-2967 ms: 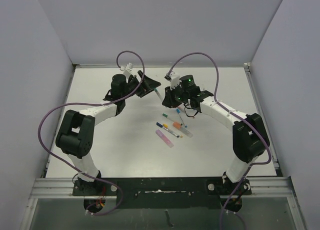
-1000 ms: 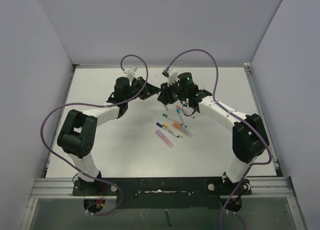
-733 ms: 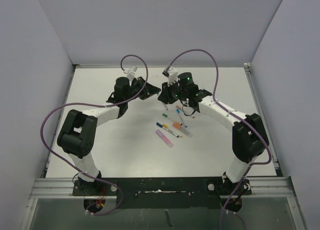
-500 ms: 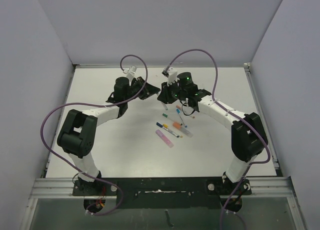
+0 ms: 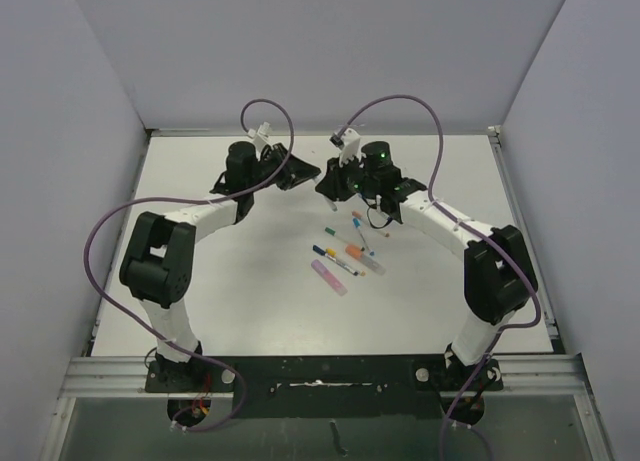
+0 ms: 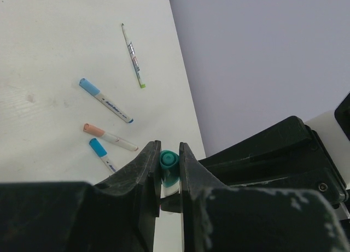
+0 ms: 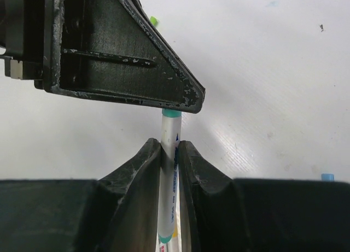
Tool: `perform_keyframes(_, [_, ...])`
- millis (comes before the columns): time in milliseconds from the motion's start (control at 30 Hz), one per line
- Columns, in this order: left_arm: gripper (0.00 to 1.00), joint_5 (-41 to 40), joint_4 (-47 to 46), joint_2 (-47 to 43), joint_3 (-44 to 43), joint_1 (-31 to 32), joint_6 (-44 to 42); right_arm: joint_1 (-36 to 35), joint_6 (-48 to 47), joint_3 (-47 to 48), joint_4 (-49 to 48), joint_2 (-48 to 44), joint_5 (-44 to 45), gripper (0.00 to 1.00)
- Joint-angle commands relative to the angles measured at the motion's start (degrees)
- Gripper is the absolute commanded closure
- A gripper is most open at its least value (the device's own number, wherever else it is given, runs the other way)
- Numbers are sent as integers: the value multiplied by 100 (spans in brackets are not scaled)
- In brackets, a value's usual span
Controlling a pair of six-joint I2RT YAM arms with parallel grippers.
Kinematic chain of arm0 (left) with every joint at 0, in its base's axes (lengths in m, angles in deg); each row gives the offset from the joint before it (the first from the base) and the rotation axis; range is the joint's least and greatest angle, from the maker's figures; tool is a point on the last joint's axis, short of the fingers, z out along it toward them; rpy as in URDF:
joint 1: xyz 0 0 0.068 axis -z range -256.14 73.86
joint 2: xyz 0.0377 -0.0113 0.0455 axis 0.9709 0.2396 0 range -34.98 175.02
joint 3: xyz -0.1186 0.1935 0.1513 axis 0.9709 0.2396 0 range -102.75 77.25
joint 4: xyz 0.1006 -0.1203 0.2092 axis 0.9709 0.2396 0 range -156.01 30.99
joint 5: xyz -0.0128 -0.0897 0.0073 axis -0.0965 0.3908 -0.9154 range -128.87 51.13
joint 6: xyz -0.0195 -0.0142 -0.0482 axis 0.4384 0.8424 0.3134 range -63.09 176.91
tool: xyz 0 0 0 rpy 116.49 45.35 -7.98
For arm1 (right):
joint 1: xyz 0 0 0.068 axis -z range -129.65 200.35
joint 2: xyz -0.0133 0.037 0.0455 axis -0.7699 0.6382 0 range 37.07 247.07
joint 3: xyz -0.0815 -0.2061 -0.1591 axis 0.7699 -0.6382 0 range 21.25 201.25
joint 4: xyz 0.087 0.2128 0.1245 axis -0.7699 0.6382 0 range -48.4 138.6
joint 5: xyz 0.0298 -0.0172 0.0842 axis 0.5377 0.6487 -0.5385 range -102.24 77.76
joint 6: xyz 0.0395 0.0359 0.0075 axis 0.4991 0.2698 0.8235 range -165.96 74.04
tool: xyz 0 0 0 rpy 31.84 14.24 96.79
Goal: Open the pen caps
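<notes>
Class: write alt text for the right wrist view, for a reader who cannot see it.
The right gripper is shut on a white pen, whose teal cap sits in the left gripper just beyond. A white table lies behind.

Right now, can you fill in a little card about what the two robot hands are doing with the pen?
left gripper: shut on the teal cap
right gripper: shut on the pen body, white with a teal band at its end
where: over the far middle of the table, the two grippers nose to nose
cap off yet: cannot tell; the pen's end meets the left gripper's edge
loose pens: several lying on the table, untouched
</notes>
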Motion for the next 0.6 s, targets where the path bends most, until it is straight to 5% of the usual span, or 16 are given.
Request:
perform_keyframes(0, [100,-780,-700,21,-605,-722,161,48,-49,-440,897,-325,-375,100])
perform_keyframes(367, [100,-871,-1011,9,-575,-1163,543,104,-62,-667,985,-583,-335,100])
perform_keyframes(567, [100,-637,-30,-53,-747,-1192,18,328,-200,-418,1096,-728,244,100])
